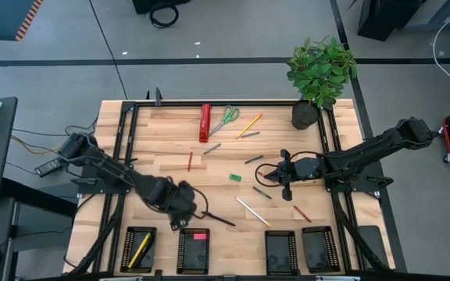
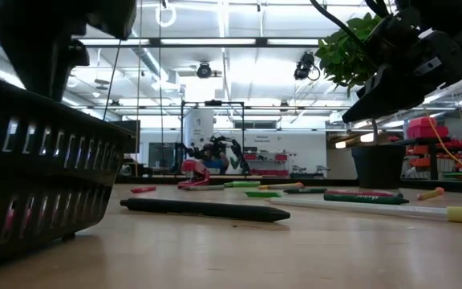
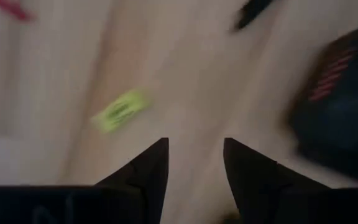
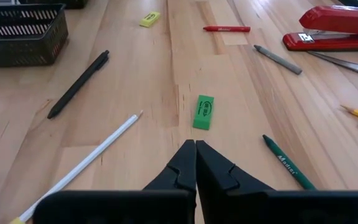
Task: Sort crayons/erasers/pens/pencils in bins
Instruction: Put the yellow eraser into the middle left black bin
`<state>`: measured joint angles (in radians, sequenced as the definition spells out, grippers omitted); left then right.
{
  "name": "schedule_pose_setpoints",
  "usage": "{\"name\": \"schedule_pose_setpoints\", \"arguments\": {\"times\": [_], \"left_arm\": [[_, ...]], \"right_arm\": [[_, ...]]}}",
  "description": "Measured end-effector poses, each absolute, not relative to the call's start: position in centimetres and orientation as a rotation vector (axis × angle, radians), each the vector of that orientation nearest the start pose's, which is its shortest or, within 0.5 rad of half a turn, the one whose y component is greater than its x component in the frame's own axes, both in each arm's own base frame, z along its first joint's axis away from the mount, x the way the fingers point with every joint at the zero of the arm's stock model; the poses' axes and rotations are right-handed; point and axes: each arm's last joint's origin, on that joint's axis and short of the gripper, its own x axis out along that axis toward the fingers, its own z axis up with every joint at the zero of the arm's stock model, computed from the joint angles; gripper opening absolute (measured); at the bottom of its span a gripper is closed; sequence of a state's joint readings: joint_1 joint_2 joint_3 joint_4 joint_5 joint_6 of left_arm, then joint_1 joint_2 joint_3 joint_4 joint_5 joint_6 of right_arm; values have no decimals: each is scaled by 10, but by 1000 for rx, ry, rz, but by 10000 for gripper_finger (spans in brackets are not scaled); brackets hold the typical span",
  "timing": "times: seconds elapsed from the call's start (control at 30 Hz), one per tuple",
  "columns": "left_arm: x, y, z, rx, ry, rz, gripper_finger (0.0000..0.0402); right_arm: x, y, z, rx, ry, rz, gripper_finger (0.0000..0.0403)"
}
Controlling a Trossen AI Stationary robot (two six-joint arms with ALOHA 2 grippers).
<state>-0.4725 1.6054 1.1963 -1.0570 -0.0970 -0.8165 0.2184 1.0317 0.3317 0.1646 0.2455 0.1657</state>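
My left gripper (image 1: 183, 209) (image 3: 196, 142) is open and hovers over the table just beyond the bins, touching nothing. A yellow eraser (image 3: 120, 111) lies flat ahead of it, and the bin (image 3: 340, 93) holding a pink eraser (image 1: 200, 235) is beside it. My right gripper (image 1: 276, 173) (image 4: 196, 146) is shut and empty above the table's right middle. The green eraser (image 4: 204, 112) (image 1: 234, 178) lies flat just ahead of its tips. A black pen (image 1: 219, 218) (image 4: 79, 84), a whitish pencil (image 1: 252, 211) (image 4: 86, 165) and a green crayon (image 4: 289, 163) lie loose on the wood.
Four black bins (image 1: 139, 250) (image 1: 194, 250) (image 1: 281, 251) (image 1: 319, 250) line the near edge; the leftmost holds a yellow stick. A red stapler (image 1: 205, 122), scissors (image 1: 225, 119) and a potted plant (image 1: 317, 74) stand toward the far edge. Red crayons (image 1: 190, 161) (image 1: 301, 213) lie scattered.
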Motion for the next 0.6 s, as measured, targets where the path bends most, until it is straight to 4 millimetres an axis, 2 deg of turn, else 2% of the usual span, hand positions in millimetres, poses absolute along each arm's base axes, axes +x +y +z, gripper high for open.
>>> {"name": "schedule_pose_setpoints", "arguments": {"times": [0.17,0.27,0.43,0.6], "left_arm": [[254,-124,210,33,1469,105,152],[247,-116,195,173,1509,85,154],[236,-102,173,279,1580,68,163],[244,-94,165,322,1527,-21,165]], "right_arm": [[190,35,169,38,522,-70,11],[189,35,168,35,527,-70,11],[189,35,167,30,536,-70,11],[189,35,167,24,540,-69,11]]}}
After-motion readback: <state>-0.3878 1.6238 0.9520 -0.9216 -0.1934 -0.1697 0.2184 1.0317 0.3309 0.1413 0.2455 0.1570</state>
